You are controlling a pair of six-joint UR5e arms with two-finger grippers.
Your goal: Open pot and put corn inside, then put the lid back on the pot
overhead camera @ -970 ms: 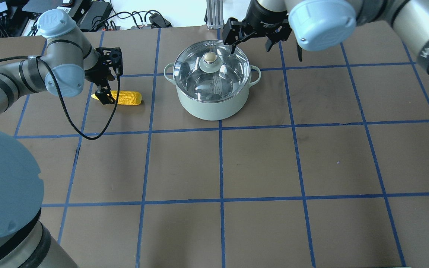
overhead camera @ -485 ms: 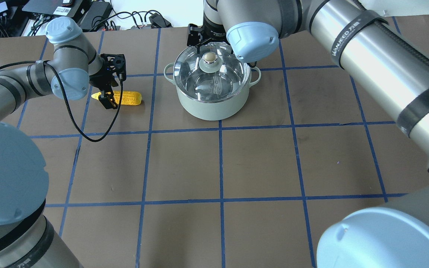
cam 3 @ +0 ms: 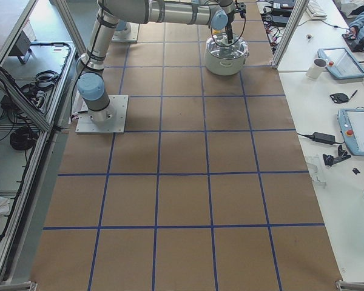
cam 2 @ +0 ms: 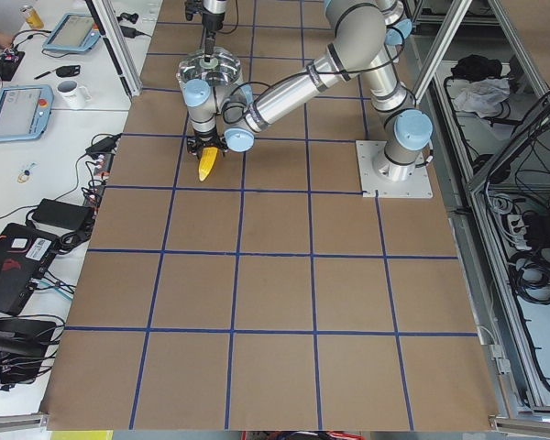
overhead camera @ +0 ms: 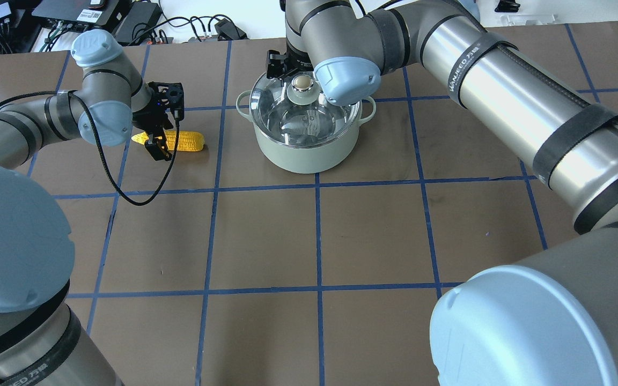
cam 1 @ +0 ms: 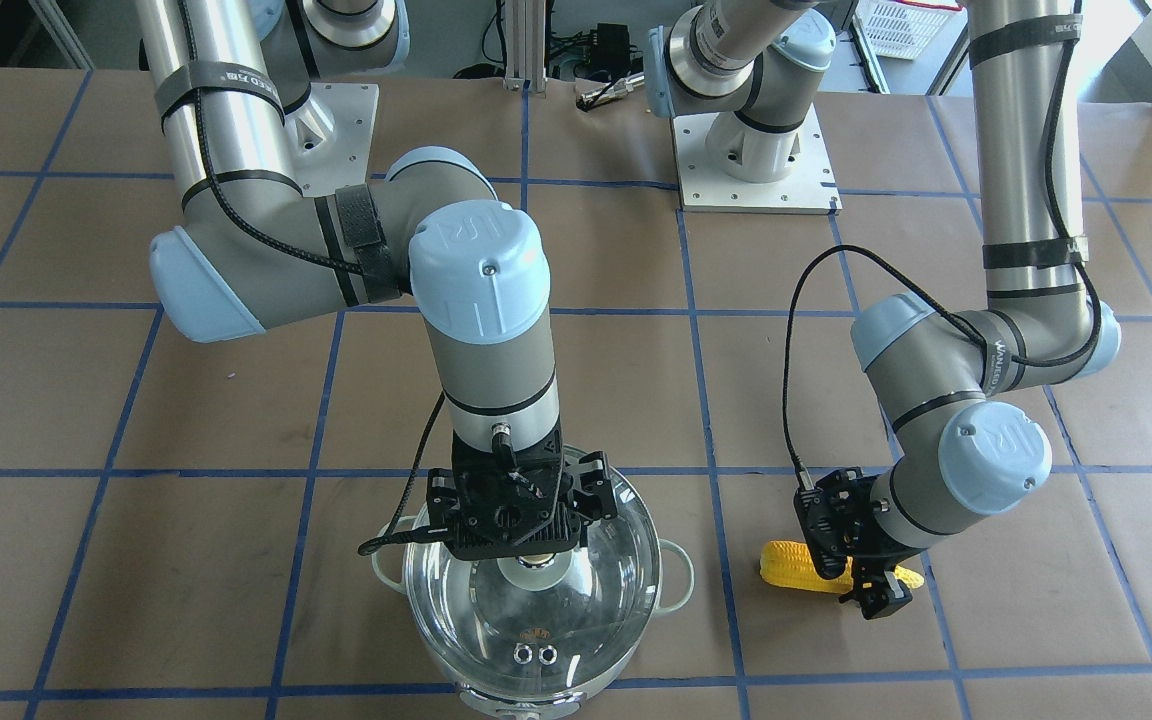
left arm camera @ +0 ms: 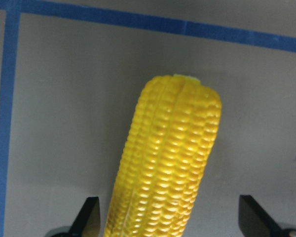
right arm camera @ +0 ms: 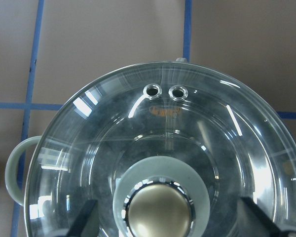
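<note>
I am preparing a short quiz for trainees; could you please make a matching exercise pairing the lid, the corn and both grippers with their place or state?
Things:
1 lid
2 corn
3 left gripper
4 right gripper

Places or states:
A open, over the knob
B lying on the table
C resting on the pot
D open, over the corn

Pairs: 1-C, 2-B, 3-D, 4-A.

Counts: 1 round mint-green steel pot [overhead camera: 303,155], 2 loop side handles [overhead camera: 242,102], 1 clear glass dome lid [overhead camera: 286,115] with 2 metal vent rings [right arm camera: 152,90] and 1 beige ball knob [overhead camera: 302,82]. 1 yellow corn cob [overhead camera: 183,141]. 2 silver robot arms [overhead camera: 502,91]. Side bench [cam 3: 303,103]: apparently 1 white mug [cam 3: 315,68], too small to be sure.
</note>
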